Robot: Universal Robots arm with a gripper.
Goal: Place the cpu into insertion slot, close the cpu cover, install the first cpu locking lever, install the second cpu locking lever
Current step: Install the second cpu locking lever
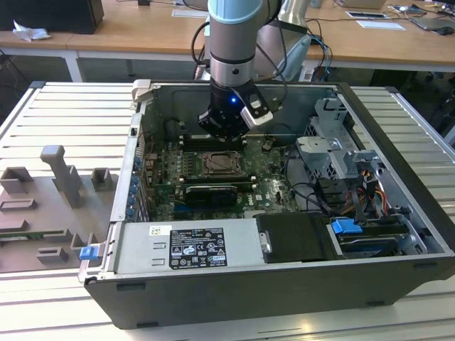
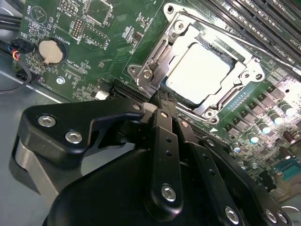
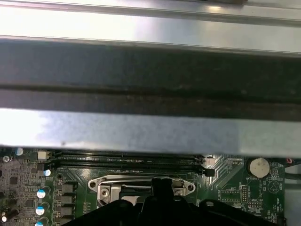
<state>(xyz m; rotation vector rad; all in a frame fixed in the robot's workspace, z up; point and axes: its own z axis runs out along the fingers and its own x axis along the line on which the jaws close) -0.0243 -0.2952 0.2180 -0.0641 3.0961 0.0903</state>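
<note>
Motherboard (image 2: 70,28) work is pictured inside an open computer case (image 1: 398,213) set on a slatted tabletop (image 1: 57,114). The gripper (image 2: 162,101) is seen with its jaws drawn together on nothing, just short of the insertion slot (image 2: 155,70). Beyond the jaws the cpu (image 2: 197,70) is shown already seated, framed by the cpu cover (image 2: 221,101). The chip is judged light, rigid and fragile; the thin, stiff cover and levers are judged best pressed at their metal edges.
</note>
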